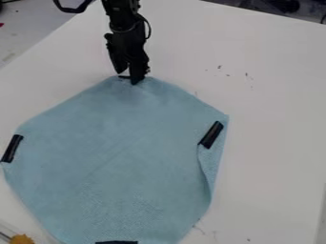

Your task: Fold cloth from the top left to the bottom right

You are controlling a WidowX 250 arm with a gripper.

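A large light-blue cloth [121, 157] lies spread over the left and middle of the frame, reaching down to the bottom edge, on a smooth white tabletop [274, 119]. The black two-finger gripper [128, 76] hangs down from the top edge, left of centre, and its lower end is at the cloth's top edge, beside a short black strip [124, 76]. The pincer is apart, not clamped on the cloth. At the right side of the cloth a narrow flap with a dotted texture is turned over, and a black strip lies slanted near its upper end. Another black strip sits at the cloth's left corner, and one more at its bottom edge, partly cut off by the frame. A yellow-orange object [22, 239] with a jagged outline shows in the lower left corner. Small dark marks dot the tabletop at the upper right.
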